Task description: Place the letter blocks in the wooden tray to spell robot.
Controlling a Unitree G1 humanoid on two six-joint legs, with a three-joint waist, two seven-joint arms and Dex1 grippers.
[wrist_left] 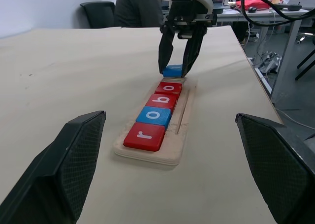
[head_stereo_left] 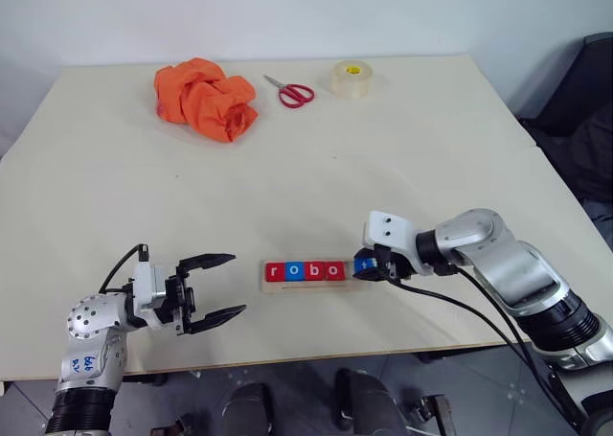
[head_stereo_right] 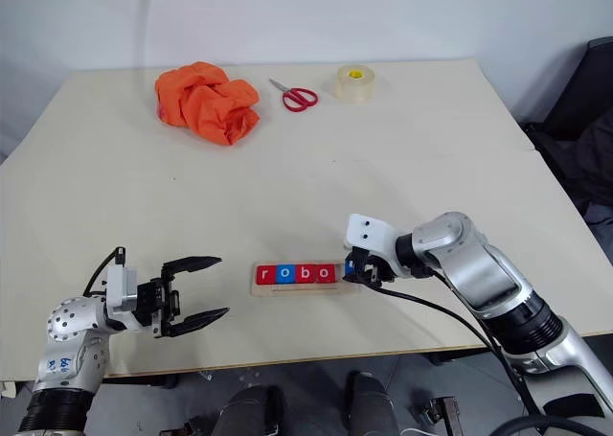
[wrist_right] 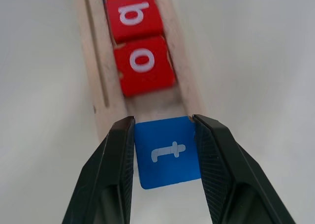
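The wooden tray [head_stereo_left: 305,286] lies near the table's front edge. In it sit several letter blocks in a row: a red r [wrist_left: 145,136], a blue o [wrist_left: 154,116], a red b [wrist_left: 161,100] and a red o [wrist_left: 170,88]. My right gripper [head_stereo_left: 367,266] is shut on a blue t block [wrist_right: 167,152] at the tray's right end, a short gap past the last red o [wrist_right: 142,64]. Left of the tray, my left gripper [head_stereo_left: 238,284] is open and empty, its fingers [wrist_left: 59,170] pointing along the tray.
At the back of the table lie a crumpled orange cloth [head_stereo_left: 205,98], red-handled scissors [head_stereo_left: 290,92] and a roll of tape [head_stereo_left: 351,80]. A black chair [head_stereo_left: 584,120] stands off the table's right side.
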